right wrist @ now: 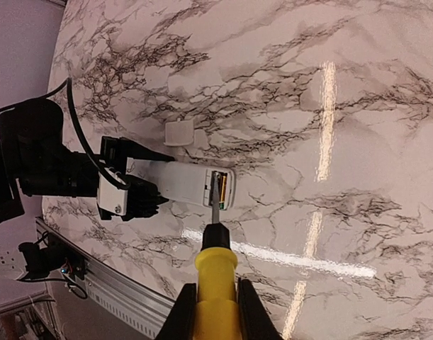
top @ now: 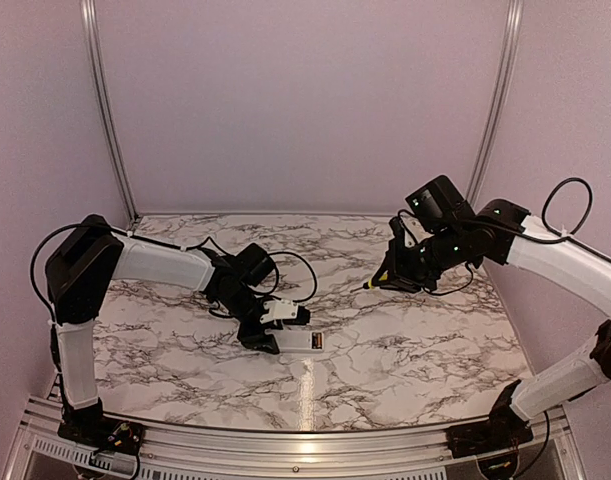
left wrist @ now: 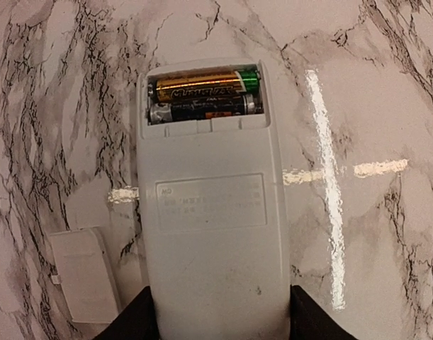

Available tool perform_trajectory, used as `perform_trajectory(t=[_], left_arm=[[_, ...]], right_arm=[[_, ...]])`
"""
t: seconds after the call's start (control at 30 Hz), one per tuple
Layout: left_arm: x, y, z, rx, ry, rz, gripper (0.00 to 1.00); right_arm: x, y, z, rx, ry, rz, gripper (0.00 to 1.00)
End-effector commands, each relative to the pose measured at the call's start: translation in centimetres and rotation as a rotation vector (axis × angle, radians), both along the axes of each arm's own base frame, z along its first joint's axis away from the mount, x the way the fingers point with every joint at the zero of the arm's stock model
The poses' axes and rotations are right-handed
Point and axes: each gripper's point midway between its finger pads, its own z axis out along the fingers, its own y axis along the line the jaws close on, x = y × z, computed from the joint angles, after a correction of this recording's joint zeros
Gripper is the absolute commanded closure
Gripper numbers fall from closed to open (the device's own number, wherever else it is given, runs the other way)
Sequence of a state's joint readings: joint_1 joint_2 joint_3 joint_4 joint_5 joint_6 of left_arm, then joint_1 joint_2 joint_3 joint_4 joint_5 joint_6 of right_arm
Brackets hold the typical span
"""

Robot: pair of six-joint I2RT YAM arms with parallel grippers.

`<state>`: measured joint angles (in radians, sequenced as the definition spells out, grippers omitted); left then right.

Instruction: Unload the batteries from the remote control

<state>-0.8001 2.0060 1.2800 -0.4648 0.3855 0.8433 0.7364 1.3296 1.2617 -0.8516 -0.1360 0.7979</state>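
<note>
The white remote control (left wrist: 212, 234) lies back-up on the marble table, its battery recess open at the far end. Two batteries sit side by side in it, a gold one (left wrist: 202, 83) and a dark one (left wrist: 202, 108). My left gripper (left wrist: 223, 320) is shut on the remote's near end, a black finger against each side. In the top view the remote (top: 303, 341) is at centre front, with my left gripper (top: 273, 335) on it. My right gripper (top: 395, 275) is shut on a yellow-handled screwdriver (right wrist: 216, 262) and holds it in the air, to the right of and behind the remote (right wrist: 191, 183).
The loose white battery cover (left wrist: 85, 273) lies flat on the table just behind the remote, and shows in the right wrist view (right wrist: 178, 132) too. A black cable (top: 295, 265) trails from the left arm. A metal rail (top: 305, 440) runs along the table's near edge.
</note>
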Motion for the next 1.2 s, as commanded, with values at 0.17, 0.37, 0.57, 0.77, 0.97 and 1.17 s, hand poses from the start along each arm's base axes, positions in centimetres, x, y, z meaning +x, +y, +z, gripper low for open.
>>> perform_trajectory(t=[0.17,0.37,0.57,0.77,0.97,1.17], left_arm=[[-3.5,-2.3,2.5,-0.101,0.055,0.108,0.53],[-5.6,-2.7,2.3,-0.116,0.092,0.150,0.53],[-5.8,-2.3,2.3,-0.176,0.061,0.195,0.32],[-5.1,-2.5,2.6,-0.217,0.036,0.242,0.01],[-3.1,-3.3,8.9,-0.468,-0.043,0.377,0.01],[-3.2,-2.9,14.2,-0.705,0.096,0.342,0.01]], right_arm=[[-0.9,0.2,-0.3,0.001,0.034,0.068,1.00],[-1.8,0.7,-1.3,0.008,0.075,0.114,1.00],[-1.8,0.8,-1.3,0.010,0.075,0.127,1.00],[-1.6,0.9,-1.2,-0.001,0.070,0.131,1.00],[-1.1,0.7,-1.0,-0.016,0.046,0.121,1.00],[-0.5,0.6,-1.0,-0.035,0.024,0.109,1.00]])
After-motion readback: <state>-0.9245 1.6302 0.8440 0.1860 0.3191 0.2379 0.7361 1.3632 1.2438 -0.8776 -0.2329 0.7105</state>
